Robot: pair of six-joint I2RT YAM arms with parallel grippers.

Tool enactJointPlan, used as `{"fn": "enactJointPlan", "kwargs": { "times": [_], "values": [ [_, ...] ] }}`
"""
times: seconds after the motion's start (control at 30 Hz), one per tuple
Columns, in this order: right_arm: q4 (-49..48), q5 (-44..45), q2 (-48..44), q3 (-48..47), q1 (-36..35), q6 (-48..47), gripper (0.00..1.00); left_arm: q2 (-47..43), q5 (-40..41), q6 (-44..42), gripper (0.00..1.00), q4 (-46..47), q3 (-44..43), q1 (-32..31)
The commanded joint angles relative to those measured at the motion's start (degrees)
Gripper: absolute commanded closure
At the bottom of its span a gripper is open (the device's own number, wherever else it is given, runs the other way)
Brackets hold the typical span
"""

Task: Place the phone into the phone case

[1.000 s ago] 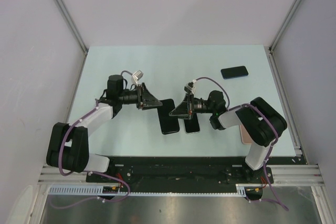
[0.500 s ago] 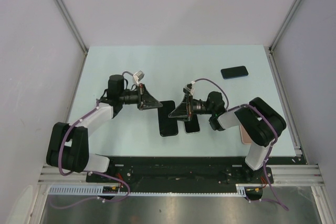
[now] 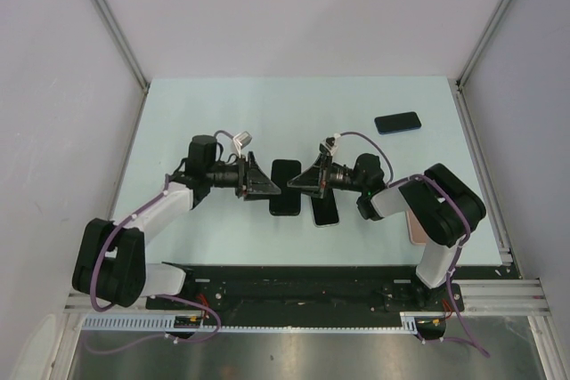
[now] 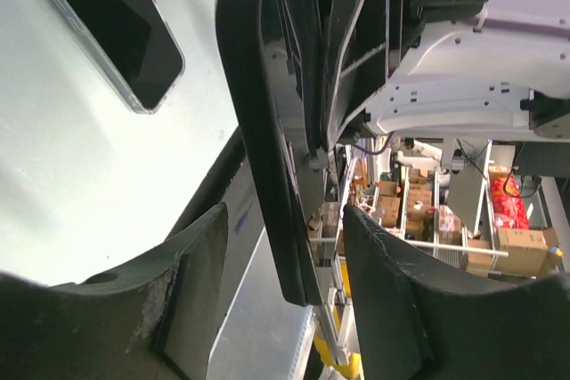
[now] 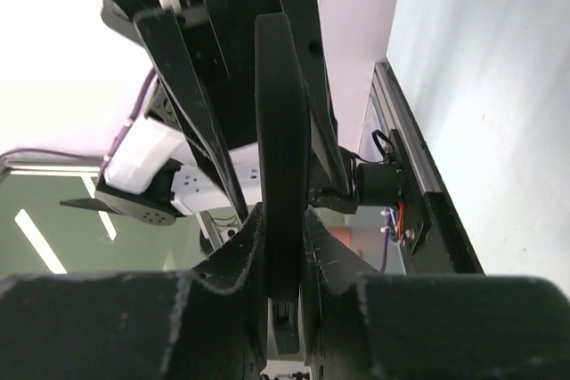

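Only the top view shows the layout: the left gripper (image 3: 264,187) and right gripper (image 3: 299,184) face each other at mid-frame with the dark case (image 3: 285,177) between them, and the phone (image 3: 326,214) lies flat on the table (image 3: 196,113) just right of and below the case, its upper end hidden under the right gripper. The wrist views add what the top one cannot. From the right wrist the case appears edge-on, a thin black strip running up the middle, with both fingers pressed against it, so the right gripper is clenched on the case. From the left wrist the case's lipped edge passes between the fingers (image 4: 187,300), which stand wide apart on either side of it; the left gripper is released and grasps nothing, and whether a finger touches the case cannot be told. The same view catches the phone's glossy face at the upper left. A second phone (image 3: 397,122) lies well apart toward the upper right, and a pinkish flat thing (image 3: 415,232) shows partly under the right arm.
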State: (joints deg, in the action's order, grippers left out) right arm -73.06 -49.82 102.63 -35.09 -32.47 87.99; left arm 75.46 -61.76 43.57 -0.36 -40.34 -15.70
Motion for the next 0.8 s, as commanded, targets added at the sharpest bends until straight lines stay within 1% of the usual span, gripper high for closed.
{"fn": "enactJointPlan", "kwargs": {
  "times": [0.0, 0.03, 0.1, 0.13, 0.17, 0.23, 0.27, 0.37, 0.43, 0.53, 0.57, 0.6, 0.67, 0.73, 0.77],
  "values": [
    [-18.44, 2.80, 0.29, -1.29, -0.05, 2.28, 0.93, -2.25, -1.61, 2.38, 0.43, 4.48, 2.71, -2.05],
    [-18.44, 2.89, 0.73, -1.47, -0.05, 2.45, 0.92, -1.99, -1.61, 3.09, 0.43, 6.06, 3.50, -2.14],
    [-18.35, 3.06, 1.25, -1.47, -0.23, 2.72, 0.87, -1.63, -1.79, 4.41, 0.51, 7.30, 3.95, -2.31],
    [-18.35, 3.07, 1.43, -1.47, -0.31, 3.07, 0.85, -1.11, -1.79, 4.68, 0.56, 8.00, 4.04, -2.49],
    [-18.44, 2.98, 1.96, -1.47, -0.31, 3.24, 0.83, -0.84, -1.88, 4.85, 0.70, 8.09, 4.04, -2.40],
    [-18.35, 2.45, 2.40, -1.47, -0.23, 3.33, 0.83, -0.14, -1.96, 5.64, 0.81, 8.18, 3.95, -2.40],
    [-18.44, 2.28, 2.66, -1.47, -0.23, 3.33, 0.83, 0.12, -2.14, 5.91, 0.90, 8.36, 3.95, -2.40],
    [-18.35, 2.19, 3.02, -1.47, -0.14, 3.42, 0.84, 0.65, -2.23, 6.61, 1.00, 8.53, 4.12, -2.40],
    [-18.35, 2.71, 3.10, -1.47, 0.12, 3.60, 0.85, 0.83, -2.40, 7.31, 1.00, 8.53, 4.56, -2.49],
    [-18.35, 3.33, 3.28, -1.47, 0.65, 3.68, 0.87, 0.04, -2.58, 7.67, 0.78, 8.45, 5.53, -2.40],
    [-18.35, 3.50, 3.28, -1.47, 1.00, 3.68, 0.88, -0.31, -2.58, 7.67, 0.63, 8.45, 5.79, -2.40],
    [-18.35, 3.77, 3.63, -1.38, 1.26, 3.95, 0.88, -1.01, -2.41, 7.67, 0.57, 8.27, 6.14, -2.40],
    [-18.44, 3.94, 3.89, -1.47, 1.62, 4.21, 0.89, -1.63, -2.49, 7.67, 0.51, 8.10, 7.02, -2.40],
    [-18.35, 4.21, 3.81, -1.47, 1.79, 4.21, 0.89, -2.16, -2.49, 7.49, 0.50, 8.09, 7.73, -2.49],
    [-18.35, 4.12, 3.81, -1.38, 1.79, 4.21, 0.89, -2.16, -2.32, 7.49, 0.54, 8.01, 7.90, -2.49]
  ]
}}
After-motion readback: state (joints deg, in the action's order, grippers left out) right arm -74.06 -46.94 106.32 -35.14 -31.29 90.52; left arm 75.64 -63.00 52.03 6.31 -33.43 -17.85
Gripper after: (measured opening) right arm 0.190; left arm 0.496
